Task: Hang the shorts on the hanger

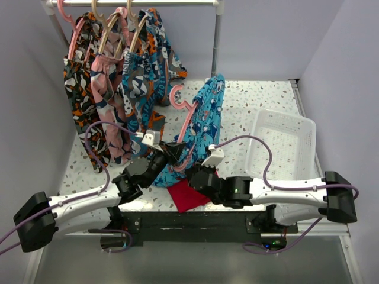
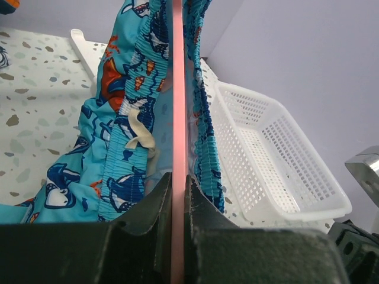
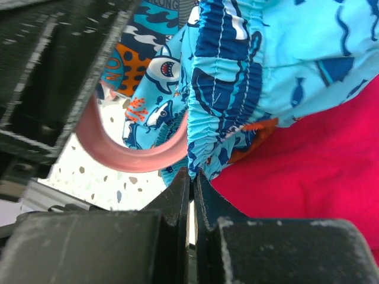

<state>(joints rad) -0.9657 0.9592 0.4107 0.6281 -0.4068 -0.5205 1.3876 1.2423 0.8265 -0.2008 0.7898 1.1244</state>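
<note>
While left claw (image 2: 177, 192) clamps hanger (image 2: 177, 89), right claw (image 3: 192, 177) pinches edge of shorts (image 3: 228, 89).

a white basket (image 1: 283, 147) sits on the speckled table (image 1: 249, 100) at the right. a red cloth (image 1: 185, 196) lies at the near edge, well apart from the basket. at the back left a rail (image 1: 142, 3) carries several patterned shorts (image 1: 112, 89) on pink and tan hangers (image 1: 109, 29). pale walls (image 1: 260, 35) stand behind and beside.

The hanger (image 1: 188, 121) — beyond its hook and one arm — is hidden inside the shorts (image 1: 207, 106).
</note>
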